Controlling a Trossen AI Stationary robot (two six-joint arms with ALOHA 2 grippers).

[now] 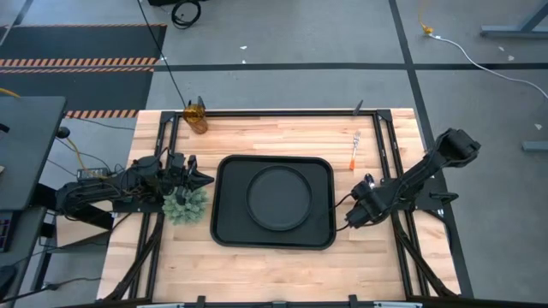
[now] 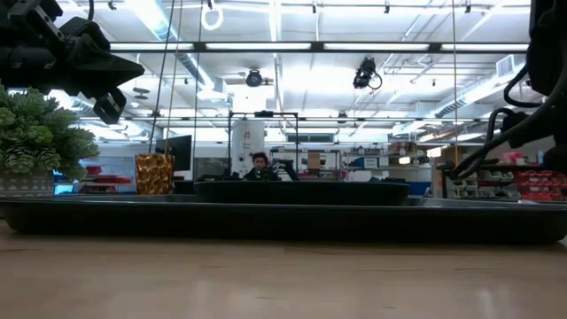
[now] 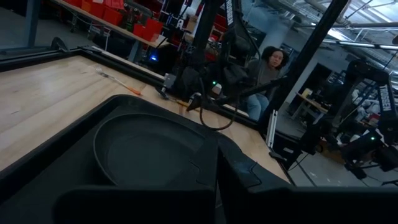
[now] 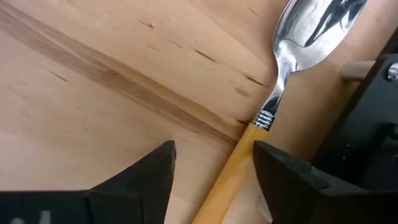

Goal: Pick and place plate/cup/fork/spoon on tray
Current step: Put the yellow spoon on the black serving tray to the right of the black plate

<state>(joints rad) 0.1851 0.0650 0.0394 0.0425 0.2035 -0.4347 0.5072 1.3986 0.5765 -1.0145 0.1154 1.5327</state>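
Tray: large black rectangular tray (image 1: pixel 224 227) mid-desk, and the round matte-black plate (image 1: pixel 278 197) sits inside it.
Cup: translucent amber tumbler (image 1: pixel 197 116) alone at the desk's far edge, left side.
Fork: slim orange-handled fork (image 1: pixel 354 149) lies right of the tray.
Spoon: silver-bowled, orange-handled spoon (image 4: pixel 292 56) lies on the wooden desk (image 1: pixel 282 133).
Right end effector (image 1: pixel 354 217): beside the tray's right rim, fingers spread either side of the spoon handle, not clamped.
Left end effector (image 1: pixel 201 179): at the tray's left rim, grip unclear.
Obstacle: green leafy clump (image 1: pixel 185 204) just under the left end effector.

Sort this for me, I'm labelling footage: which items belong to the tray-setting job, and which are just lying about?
Job: tray, plate, cup, fork, spoon, its handle between the fingers of the open right gripper.
Lying about: green leafy clump, beside the left gripper.
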